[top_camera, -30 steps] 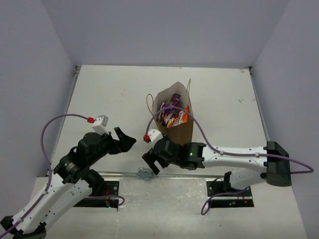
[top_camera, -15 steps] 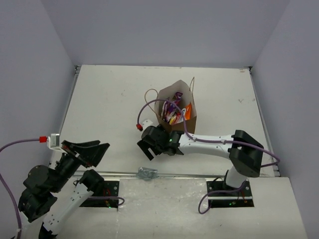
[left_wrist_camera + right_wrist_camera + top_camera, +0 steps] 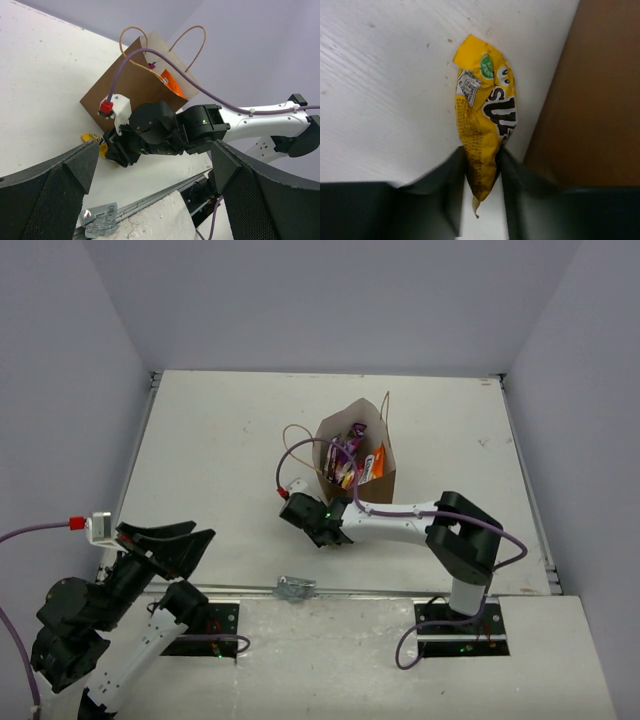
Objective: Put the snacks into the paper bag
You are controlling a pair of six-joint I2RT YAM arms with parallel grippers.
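Top external view.
- Paper bag (image 3: 388, 478): upright near the middle of the table (image 3: 220, 430), mouth open, handles up, snacks (image 3: 345, 460) piled to its rim.
- Right gripper (image 3: 305, 512): low on the table, just beside the bag's left wall.
- Left gripper (image 3: 195, 533): well apart, at the near left, raised.
- Silver wrapper (image 3: 293, 588): on the near rail (whether it counts as a snack cannot be told).

Left wrist view.
- Left gripper: fingers (image 3: 55, 190) spread wide, nothing between them.
- Yellow packet (image 3: 92, 137): flat on the table at the foot of the bag (image 3: 130, 85), under the right gripper (image 3: 117, 147).
- Orange packet (image 3: 172, 85): showing above the bag's rim.

Right wrist view.
- Yellow packet (image 3: 485, 115): lengthwise, close to the brown bag wall (image 3: 580, 100).
- Right gripper (image 3: 481, 175): fingers closed against the packet's near end, pinching it.

Handling note, as a judgement. The step is the pick of the yellow packet.
- The pinch sits near one end, so the packet will probably hang and swing; a firm squeeze before lifting is advisable.
- It should be lifted straight up, clear of the wall.
- It should go over the rim between the handles (image 3: 297, 435).
- The release should be low, since the bag is nearly full.
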